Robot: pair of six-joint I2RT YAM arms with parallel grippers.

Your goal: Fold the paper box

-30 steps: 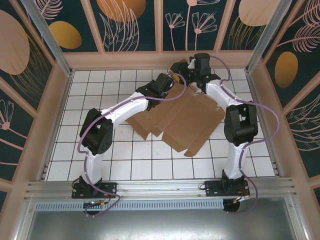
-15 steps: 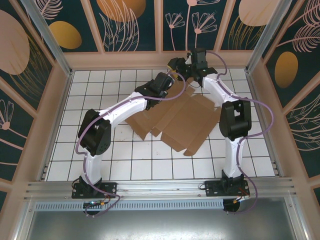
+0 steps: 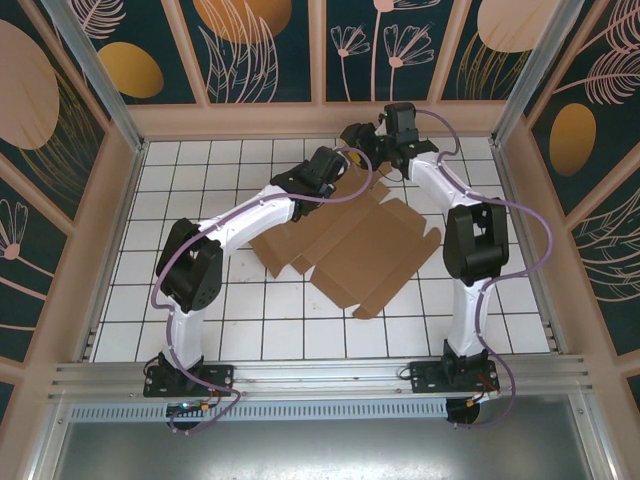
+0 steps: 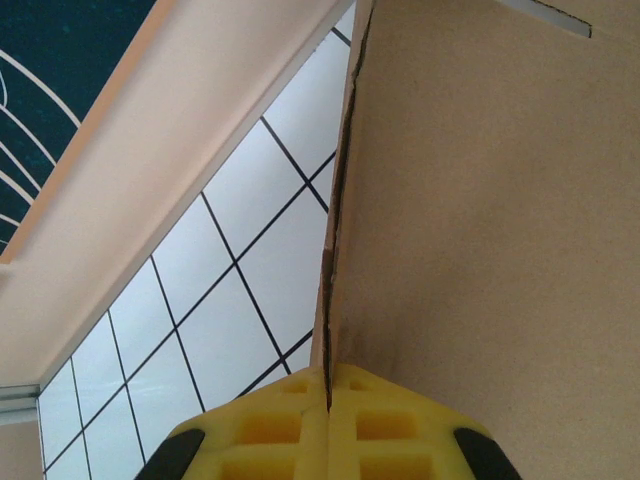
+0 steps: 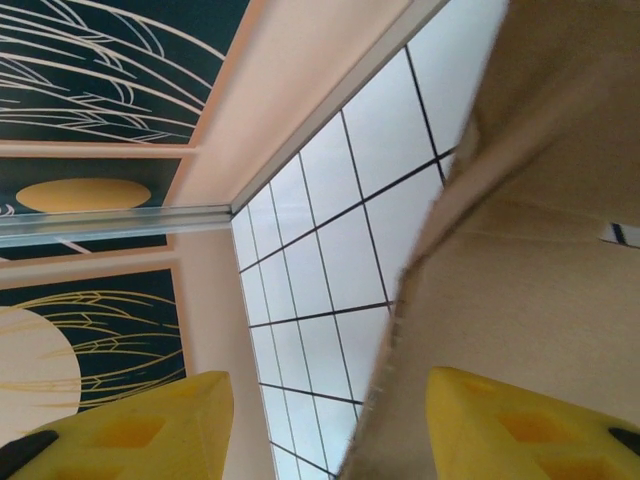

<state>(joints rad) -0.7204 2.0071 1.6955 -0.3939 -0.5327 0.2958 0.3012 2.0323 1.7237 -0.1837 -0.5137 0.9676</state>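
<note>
The paper box [image 3: 350, 245] is a flat brown die-cut sheet on the white tiles, its far edge lifted where both arms meet it. In the top view my left gripper [image 3: 338, 172] is at that far-left edge. In the left wrist view my left gripper [image 4: 328, 375] is shut on the paper box [image 4: 480, 220], pinching its thin edge between the yellow fingers. My right gripper [image 3: 357, 137] hovers at the back by the far corner. In the right wrist view my right gripper [image 5: 330, 400] is open, and the edge of the paper box [image 5: 540, 270] runs up between the wide-apart fingers [image 5: 150, 425].
The white tiled table [image 3: 200, 200] is fenced by a low pink rim [image 3: 320, 120] at the back and sides, with patterned walls behind. Metal posts [image 3: 100, 75] stand at the far corners. The arm bases sit on the near rail [image 3: 320, 375].
The right gripper has sunk slightly and opened a little by the sheet's far corner. The sheet has shifted a little left and toward the near edge. The left gripper has kept its pinch.
</note>
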